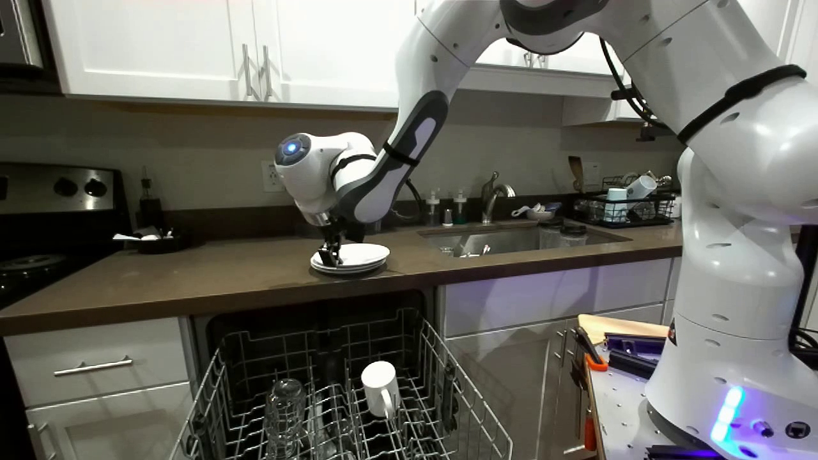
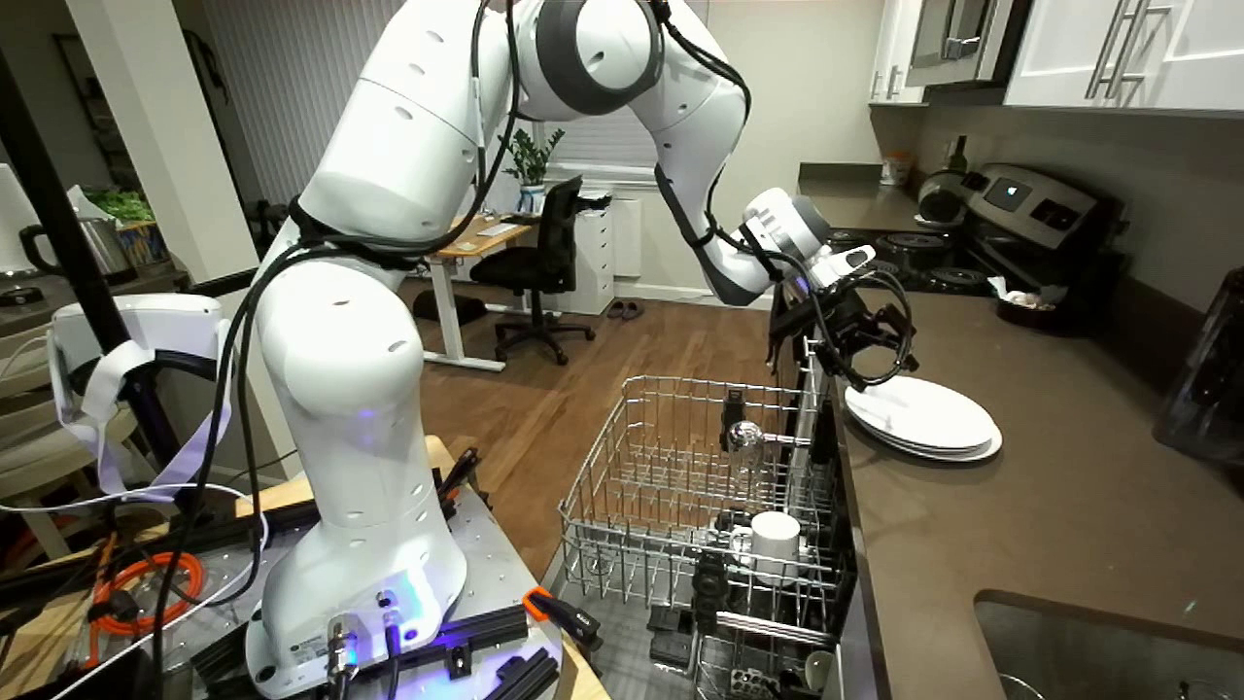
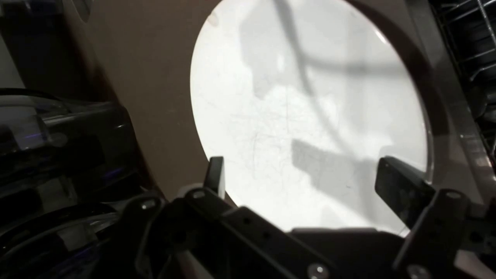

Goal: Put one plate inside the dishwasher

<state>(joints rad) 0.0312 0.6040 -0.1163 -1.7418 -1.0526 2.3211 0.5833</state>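
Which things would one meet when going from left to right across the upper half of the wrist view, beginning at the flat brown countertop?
Flat brown countertop → round white plate → narrow strip of the same countertop → grey metal wire rack.

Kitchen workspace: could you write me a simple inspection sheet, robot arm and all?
Surface: brown countertop; sink set into it.
Job's things: stacked white plates near the countertop's front edge; dishwasher rack pulled out, holding a white mug and a drinking glass.
Clutter: black wire drying rack beside the sink.
Tool: open over the plates; contact unclear.
Cables: black cables along the robot arm; coiled orange cable.
Surroundings: stove, white upper cabinets, office chair.
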